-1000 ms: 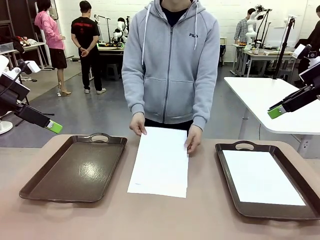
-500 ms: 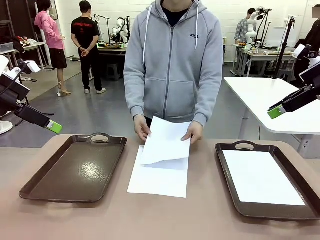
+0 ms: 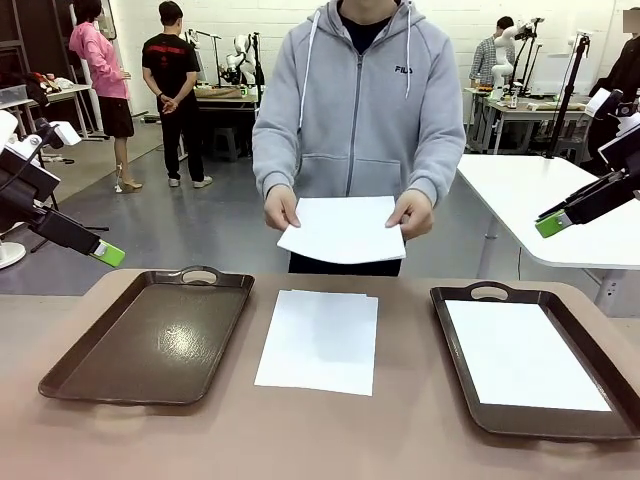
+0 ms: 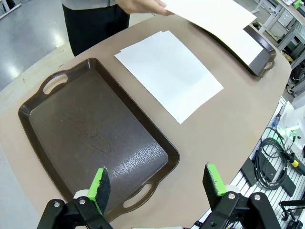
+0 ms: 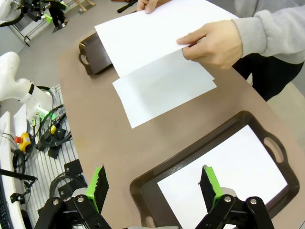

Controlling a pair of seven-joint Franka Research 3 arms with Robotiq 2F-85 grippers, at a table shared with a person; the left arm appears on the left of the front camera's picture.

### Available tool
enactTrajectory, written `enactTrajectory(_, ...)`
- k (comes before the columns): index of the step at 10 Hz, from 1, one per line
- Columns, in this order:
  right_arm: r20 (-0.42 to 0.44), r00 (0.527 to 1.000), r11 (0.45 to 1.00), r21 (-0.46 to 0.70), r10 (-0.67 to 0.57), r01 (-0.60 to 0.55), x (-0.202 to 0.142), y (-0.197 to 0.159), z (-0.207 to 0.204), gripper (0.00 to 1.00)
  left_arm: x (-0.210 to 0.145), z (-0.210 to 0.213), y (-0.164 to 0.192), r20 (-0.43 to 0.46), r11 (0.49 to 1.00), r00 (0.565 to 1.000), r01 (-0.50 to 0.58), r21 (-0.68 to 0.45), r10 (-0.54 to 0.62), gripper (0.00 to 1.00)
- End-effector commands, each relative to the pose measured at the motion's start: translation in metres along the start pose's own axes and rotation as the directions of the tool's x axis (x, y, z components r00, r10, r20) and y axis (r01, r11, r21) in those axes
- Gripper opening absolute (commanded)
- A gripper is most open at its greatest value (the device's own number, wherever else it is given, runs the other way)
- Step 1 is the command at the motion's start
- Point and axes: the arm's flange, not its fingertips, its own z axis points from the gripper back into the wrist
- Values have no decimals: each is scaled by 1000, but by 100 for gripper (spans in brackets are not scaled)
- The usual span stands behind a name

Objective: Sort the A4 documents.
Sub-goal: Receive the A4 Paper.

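A small stack of A4 documents (image 3: 320,340) (image 4: 169,74) (image 5: 162,88) lies on the table between two brown trays. The person holds one more white sheet (image 3: 343,228) (image 5: 143,38) (image 4: 209,14) in both hands, in the air above the stack's far end. The left tray (image 3: 150,335) (image 4: 90,133) holds nothing. In the right tray (image 3: 620,400) (image 5: 147,191) lies one sheet (image 3: 522,355) (image 5: 228,176). My left gripper (image 3: 108,254) (image 4: 157,183) hangs open above the left tray's outer end. My right gripper (image 3: 549,224) (image 5: 153,186) hangs open over the right tray.
The person stands at the far edge of the table, hands (image 3: 283,210) at waist height. A white table (image 3: 540,190) stands behind on the right. Cables and rails (image 5: 47,138) lie beside the table's edge.
The person has lifted the top sheet off the middle stack and now holds it in the air. Neither arm has moved.
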Motion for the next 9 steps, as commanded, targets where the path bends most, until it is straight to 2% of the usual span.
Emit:
enactTrajectory(1, 23, 1000, 1000, 14, 4, -4, -2, 1, -1, 100, 0, 0, 0, 3, 1000, 1000, -1, -6, 1, 100)
enactTrajectory(9, 23, 1000, 1000, 14, 4, -4, -2, 1, -1, 100, 0, 0, 0, 3, 1000, 1000, -1, -6, 1, 100)
